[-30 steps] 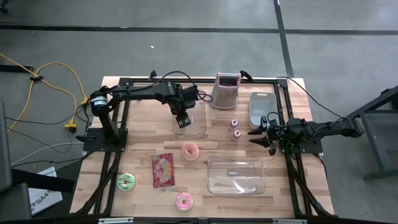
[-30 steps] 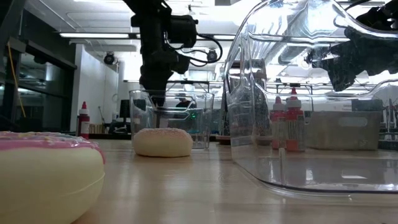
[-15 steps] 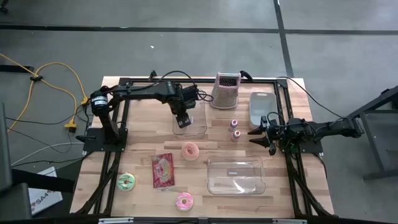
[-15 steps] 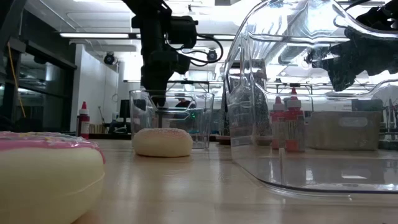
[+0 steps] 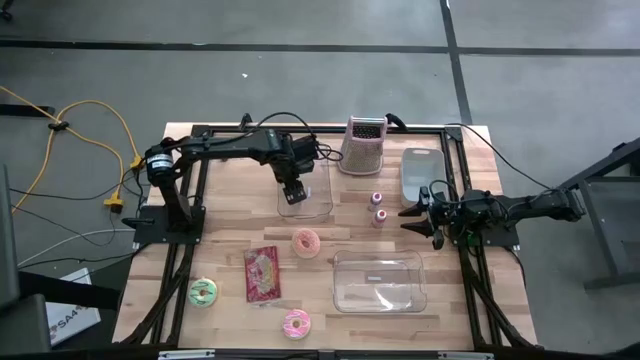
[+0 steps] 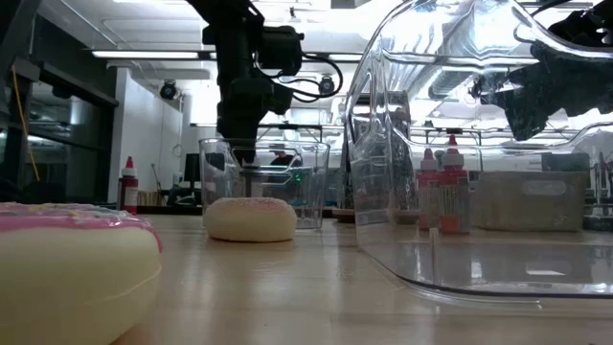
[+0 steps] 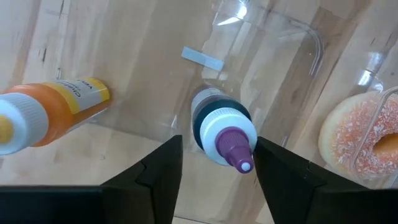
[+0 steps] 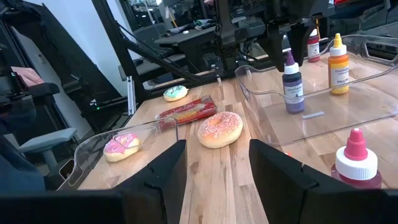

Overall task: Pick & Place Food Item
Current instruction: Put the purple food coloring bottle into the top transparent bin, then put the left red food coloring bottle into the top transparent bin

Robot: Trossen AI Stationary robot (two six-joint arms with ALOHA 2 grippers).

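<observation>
The purple-capped bottle (image 7: 222, 132) stands upright, nozzle up, in the clear tray (image 5: 318, 203) between the spread left claw (image 7: 217, 163) fingers. The right claw (image 8: 214, 163) waits apart above the wooden worktop (image 5: 232, 218).

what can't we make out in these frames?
- Purple-cap bottle: whether the left gripper touches it; left wrist view looks down onto its cap.
- Orange bottle: cut off by the left wrist view's edge.
- Wrapped snack: label too small in the high view.
- Small bin: contents in the low view, behind the left arm and the peach donut.
- Pink donut: cut off by the low view's edge.
</observation>
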